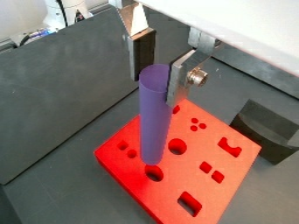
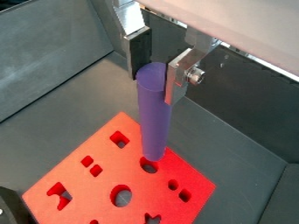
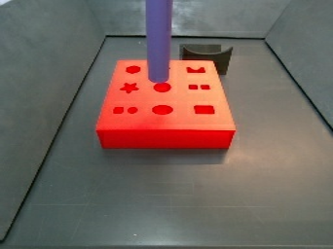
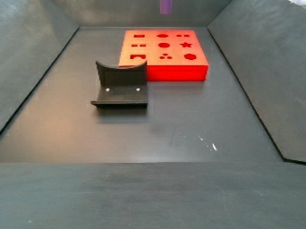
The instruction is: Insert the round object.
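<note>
Fingers (image 1: 184,77) of the gripper (image 1: 158,74) clamp the upper end of the round object (image 1: 153,114), a purple cylinder held upright over the red block (image 1: 211,179). In both wrist views its lower end sits at a round hole in the block's face, but the hole's rim still shows past the peg, so the tip has not entered. One silver finger plate shows clearly in a wrist view (image 2: 184,74); the opposite finger is behind the peg only at its lower end. In a side view only the peg's shaft (image 3: 159,39) shows, the gripper cut off above the frame edge. Another side view catches just a purple sliver (image 4: 166,7) at the frame edge, above the red block (image 4: 167,54), with the dark grey curved holder (image 4: 120,84) standing apart on the floor.
</note>
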Controlling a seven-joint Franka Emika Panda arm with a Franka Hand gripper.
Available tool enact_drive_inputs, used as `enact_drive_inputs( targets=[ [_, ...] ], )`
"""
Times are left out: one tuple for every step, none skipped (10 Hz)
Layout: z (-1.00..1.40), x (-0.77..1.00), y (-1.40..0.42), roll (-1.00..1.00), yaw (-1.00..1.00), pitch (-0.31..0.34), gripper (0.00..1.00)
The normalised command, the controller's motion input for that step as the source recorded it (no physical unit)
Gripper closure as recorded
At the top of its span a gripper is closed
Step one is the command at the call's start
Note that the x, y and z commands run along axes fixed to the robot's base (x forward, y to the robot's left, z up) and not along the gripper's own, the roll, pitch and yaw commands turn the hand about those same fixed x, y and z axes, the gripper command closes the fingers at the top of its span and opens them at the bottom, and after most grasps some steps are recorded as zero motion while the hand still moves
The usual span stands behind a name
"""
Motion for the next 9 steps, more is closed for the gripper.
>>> enact_drive_inputs(
  targets=[
    [-0.60,0.58,0.45,-0.03,0.06,-0.027,1.00],
    [-0.59,0.67,0.59,0.00,0.07,-0.021,1.00],
    [-0.57,0.58,0.73,0.00,0.00,-0.064,1.00],
    [-0.56,0.47,0.76,-0.08,0.00,-0.119,1.00],
    [-0.43,0.34,0.71,-0.07,0.00,-0.141,1.00],
    [-0.07,0.04,0.57,-0.07,-0.17,-0.076,1.00],
    [0.10,-0.05,0.19,-0.11,-0.22,-0.023,1.00],
    [0.12,-0.27,0.03,-0.03,-0.21,-0.017,1.00],
    [0.00,-0.39,0.00,0.00,-0.21,-0.011,1.00]
  ],
)
